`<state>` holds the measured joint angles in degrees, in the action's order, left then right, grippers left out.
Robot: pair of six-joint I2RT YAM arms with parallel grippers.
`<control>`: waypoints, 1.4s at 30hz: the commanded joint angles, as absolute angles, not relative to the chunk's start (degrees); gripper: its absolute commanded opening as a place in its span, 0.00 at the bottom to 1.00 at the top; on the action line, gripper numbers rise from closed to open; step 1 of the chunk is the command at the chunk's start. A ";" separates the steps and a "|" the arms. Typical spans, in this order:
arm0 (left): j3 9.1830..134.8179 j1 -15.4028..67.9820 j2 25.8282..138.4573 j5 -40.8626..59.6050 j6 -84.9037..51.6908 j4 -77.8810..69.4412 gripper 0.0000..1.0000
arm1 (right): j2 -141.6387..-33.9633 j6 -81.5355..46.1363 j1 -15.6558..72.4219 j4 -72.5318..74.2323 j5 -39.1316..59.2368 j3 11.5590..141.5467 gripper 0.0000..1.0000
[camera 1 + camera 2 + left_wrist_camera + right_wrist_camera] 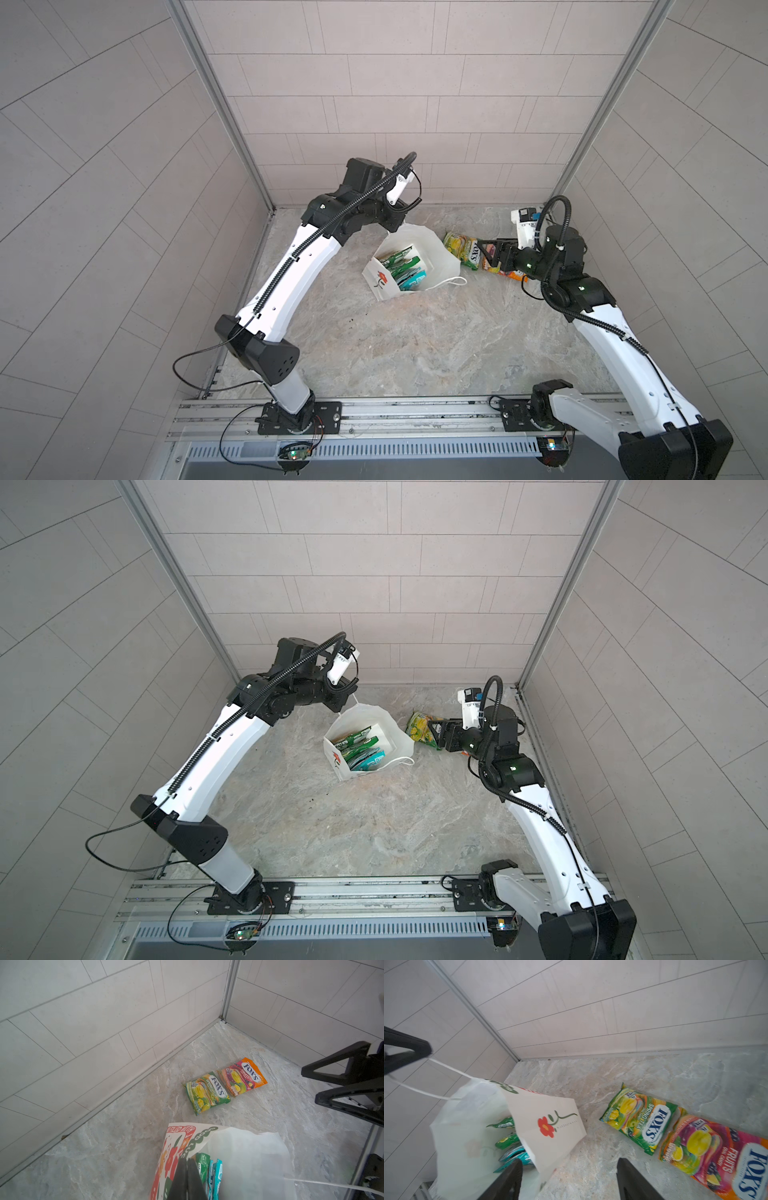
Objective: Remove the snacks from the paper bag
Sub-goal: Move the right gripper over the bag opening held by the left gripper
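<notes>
The paper bag (434, 259) stands open near the middle of the desk's (415, 340) far edge, with four snacks (405, 268) packed upright inside. A green-yellow packet (207, 1093) and an orange-pink packet (242, 1077) lie flat towards the far right corner. The left gripper (187, 1160) is clamped on one cord handle (450, 1068) (the bag's only anchor). The right gripper (569, 1164), jaws wide and empty, hovers beside the bag. Reaching in, it could snag the thin paper wall and topple the bag, or pinch two glossy packets at once.
</notes>
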<state>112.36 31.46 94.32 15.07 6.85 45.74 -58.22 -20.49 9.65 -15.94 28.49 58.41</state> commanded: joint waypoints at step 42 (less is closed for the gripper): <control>90.61 45.59 71.72 -5.75 -20.37 37.50 0.00 | -71.58 -5.88 43.23 -19.61 -4.33 55.47 0.68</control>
